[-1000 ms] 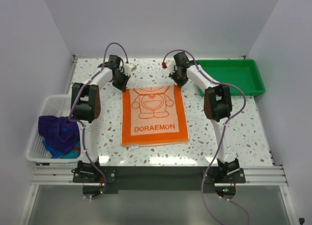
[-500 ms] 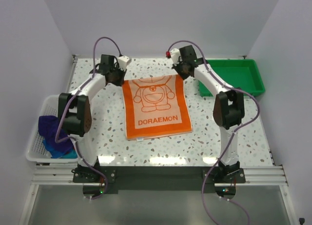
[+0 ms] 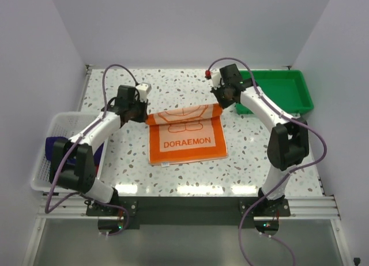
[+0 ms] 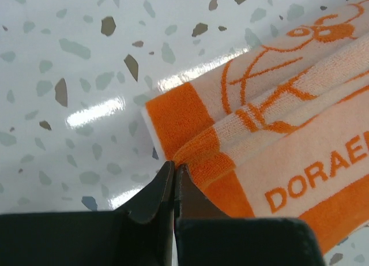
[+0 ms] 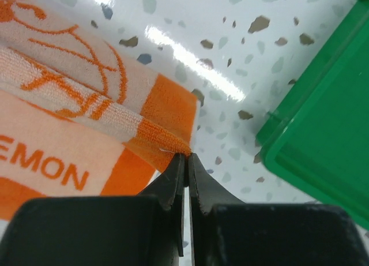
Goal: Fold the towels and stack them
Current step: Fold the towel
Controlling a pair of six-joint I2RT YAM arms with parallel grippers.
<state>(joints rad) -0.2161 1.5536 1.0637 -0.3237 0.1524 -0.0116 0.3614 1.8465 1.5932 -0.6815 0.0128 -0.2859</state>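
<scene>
Both arms have swung back toward you since a second ago. The towel's far edge, then flat at the back, now rides lifted over its own middle.

Left tool: clenched on the far-left corner of the towel. Right tool: clenched on the far-right corner. The towel sits mid-desk. Its near half is flat with the DORAEMON lettering up, and its far half is doubled over, hanging from the two pinches.

Step in hand, by my reading: first fold, far edge to near edge, about half travelled. Next you would need to carry both corners level and together to the near hem, lay them on it, then let go — uneven travel would likely skew the crease.

Materials:
- Towel: looped terry with an orange border and a pale centre with an orange line drawing. It is soft and rolls rounded at the fold.
- Desk: glossy speckled surface with glare patches.
- Tray: green hard plastic, just beside the right tool, apart from the towel.
- Basket: white mesh, at left, holding a crumpled purple towel.
</scene>
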